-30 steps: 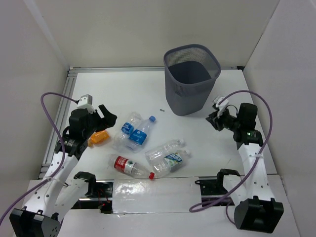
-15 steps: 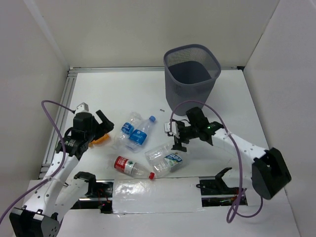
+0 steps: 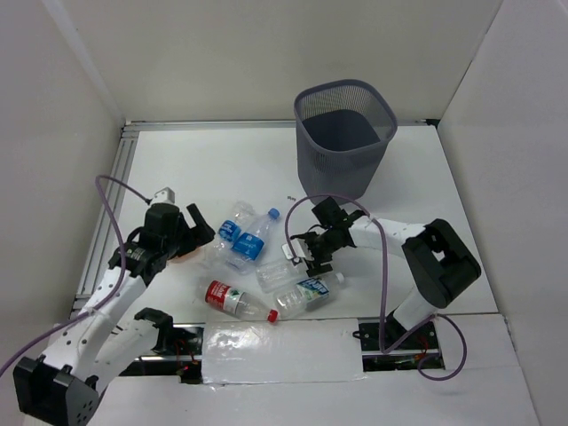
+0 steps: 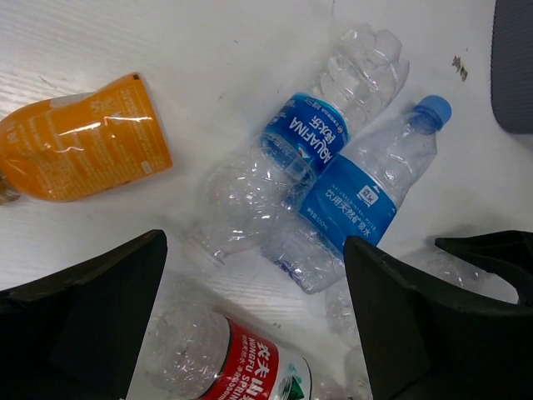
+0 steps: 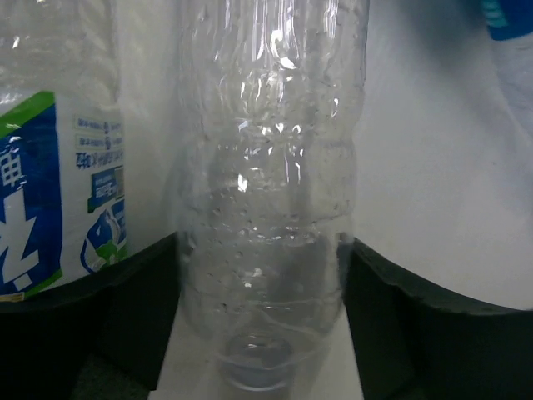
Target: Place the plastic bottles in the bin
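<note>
I am at the grasping step: my right gripper (image 3: 304,260) stands spread astride the clear unlabelled bottle (image 5: 266,167) lying at mid-frame in the top view, so next I must clamp, lift and carry it to the bin (image 3: 342,173) at upper right.

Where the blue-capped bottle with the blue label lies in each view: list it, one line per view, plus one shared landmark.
Top external: the blue-capped bottle lies left of centre, cap at its upper right end.
Left wrist: the bottle is right of centre, cap at upper right.
Right wrist: not clearly in it; a blue sliver in the top right corner cannot be identified.
Landmark: the Aquafina bottle lies against its side in the top and left wrist views.
</note>
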Available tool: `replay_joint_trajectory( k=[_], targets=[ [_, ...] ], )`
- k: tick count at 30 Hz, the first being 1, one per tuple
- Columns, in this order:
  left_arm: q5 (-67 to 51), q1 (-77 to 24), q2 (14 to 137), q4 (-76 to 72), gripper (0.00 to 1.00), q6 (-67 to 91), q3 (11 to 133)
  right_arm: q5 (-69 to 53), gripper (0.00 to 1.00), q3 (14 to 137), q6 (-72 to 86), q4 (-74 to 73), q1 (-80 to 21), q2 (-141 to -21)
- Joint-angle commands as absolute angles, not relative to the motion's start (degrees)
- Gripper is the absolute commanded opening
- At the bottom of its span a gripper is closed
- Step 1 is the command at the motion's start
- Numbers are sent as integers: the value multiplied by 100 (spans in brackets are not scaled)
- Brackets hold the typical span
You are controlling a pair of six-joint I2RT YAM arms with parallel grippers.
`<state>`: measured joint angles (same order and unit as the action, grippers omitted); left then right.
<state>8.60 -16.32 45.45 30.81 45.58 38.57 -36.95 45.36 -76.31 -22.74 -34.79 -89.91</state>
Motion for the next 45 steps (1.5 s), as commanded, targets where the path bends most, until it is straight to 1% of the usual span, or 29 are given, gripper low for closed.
replay_joint_trajectory(
  k=[1,2,3,5,6,8,12,13,14,15,16,17,19,20,21,23,26,28,29,31,32,33,38,40,41,42,43,44,45],
  targets=[
    [677,-1828,5103,2628,100,3948,4121,-3998,75,5000,-8489,-3011,-3533,-9158],
    [572,-1828,5280,2515,100,3772,4209,-4164,69,5079,-8647,-3180,-3446,-9228],
    [519,-1828,5465,2453,100,3483,4410,-4236,56,5158,-8892,-3356,-3358,-9229],
    [466,-1880,5921,2295,100,3139,4561,-4507,45,5544,-8991,-3899,-3262,-9159],
    [466,-1881,6046,2216,100,2885,4675,-4657,43,5720,-8991,-4059,-3139,-9080],
    [466,-1881,6300,2031,100,2612,4790,-5121,40,6308,-8930,-4464,-3033,-8729],
    [598,-1829,6591,1899,100,2180,5097,-5730,40,7495,-8018,-4632,-3032,-8157],
    [519,-1828,6653,1898,100,2032,5150,-5791,39,7932,-7302,-4527,-3032,-7982],
    [449,-1828,6714,1820,100,1943,5220,-5792,39,8111,-6790,-3996,-3032,-7911],
    [396,-1828,6819,1819,100,1812,5221,-5714,39,8269,-5654,-3616,-3032,-7832],
    [300,-1828,6820,1819,100,1750,5221,-5635,38,8514,-5121,-3195,-2971,-7709],
    [212,-1828,6890,1750,100,1662,5221,-5399,38,8664,-4706,-2538,-2919,-7708],
    [10,-1828,6891,1618,100,1487,5221,-4811,38,8920,-3532,-1884,-2857,-7708],
    [-87,-1828,6952,1565,100,1424,5221,-4407,38,9208,-3263,-1489,-2856,-7769],
    [-184,-1828,6952,1512,100,1354,5160,-3516,38,9333,-3026,-1346,-2769,-7839],
    [-474,-1828,7092,1372,100,1143,5159,-2824,38,9753,-2733,-1274,-2462,-8206],
    [-545,-1828,7487,1310,100,941,5211,-2435,44,10045,-2672,-1564,-1770,-8751],
    [-545,-1828,7830,1257,100,888,5264,-2435,52,10221,-2672,-1757,-1495,-8981],
    [-597,-1828,7953,1257,100,809,5317,-2435,65,10300,-2672,-1880,-1259,-9191],
    [-545,-1880,8173,1195,100,730,5388,-2627,82,10414,-2620,-2046,-1055,-9377],
    [-449,-1881,8391,1195,100,660,5457,-2628,95,10519,-2558,-2170,-985,-9465],
    [-370,-1994,8507,1195,100,607,5519,-2750,100,10599,-2497,-2258,-836,-9518],
    [-54,-2232,9096,1256,100,606,5712,-3742,100,10372,-2040,-2022,-379,-9194],
    [210,-2355,9473,1353,95,606,5862,-4330,100,10083,-1978,-1891,-63,-8852],
    [394,-2355,9596,1414,91,606,5862,-5090,100,9916,-1917,-1777,60,-8703],
    [448,-2425,9728,1415,86,606,5941,-5472,100,9740,-1916,-1662,296,-8536],
    [500,-2426,9895,1415,68,606,6002,-5824,100,9373,-1916,-1565,395,-8195],
    [588,-2487,9896,1415,57,676,6003,-6445,100,9204,-2090,-1512,474,-8017],
    [728,-2487,9896,1476,48,677,6055,-6651,99,9054,-2553,-1599,536,-7850]
  ],
)
